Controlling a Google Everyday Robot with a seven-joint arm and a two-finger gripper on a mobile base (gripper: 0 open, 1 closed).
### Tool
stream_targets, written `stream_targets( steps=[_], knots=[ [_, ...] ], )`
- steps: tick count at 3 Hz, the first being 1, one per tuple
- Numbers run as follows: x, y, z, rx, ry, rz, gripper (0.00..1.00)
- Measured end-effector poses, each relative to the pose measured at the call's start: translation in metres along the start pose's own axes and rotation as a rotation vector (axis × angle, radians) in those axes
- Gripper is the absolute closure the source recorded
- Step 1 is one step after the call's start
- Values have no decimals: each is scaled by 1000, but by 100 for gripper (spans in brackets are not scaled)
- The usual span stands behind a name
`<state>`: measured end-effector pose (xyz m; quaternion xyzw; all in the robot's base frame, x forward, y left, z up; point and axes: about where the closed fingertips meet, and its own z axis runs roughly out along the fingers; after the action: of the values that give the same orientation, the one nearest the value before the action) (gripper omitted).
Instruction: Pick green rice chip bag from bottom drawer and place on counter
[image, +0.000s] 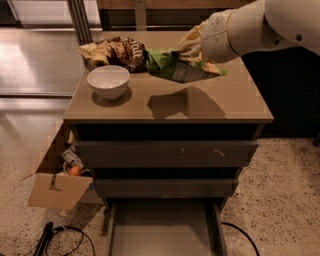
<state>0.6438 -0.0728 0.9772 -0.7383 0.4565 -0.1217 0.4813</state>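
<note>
The green rice chip bag (175, 65) hangs in the air above the counter (210, 102), casting a shadow on it. My gripper (192, 46) comes in from the upper right on a white arm and is shut on the bag's top right edge. The bottom drawer (162, 227) is pulled open below, its grey floor bare.
A white bowl (108, 81) stands on the counter's left side, with a brown and tan chip bag (117, 51) behind it. Two closed grey drawers (165, 154) sit under the counter. An open cardboard box (57, 177) and cables lie on the floor at left.
</note>
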Motion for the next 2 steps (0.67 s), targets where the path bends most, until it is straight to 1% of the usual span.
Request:
stream_targets(
  steps=[1,2],
  knots=[
    [2,3,8,18,-9,18,100],
    [3,18,30,5,-39,73,100]
  ],
)
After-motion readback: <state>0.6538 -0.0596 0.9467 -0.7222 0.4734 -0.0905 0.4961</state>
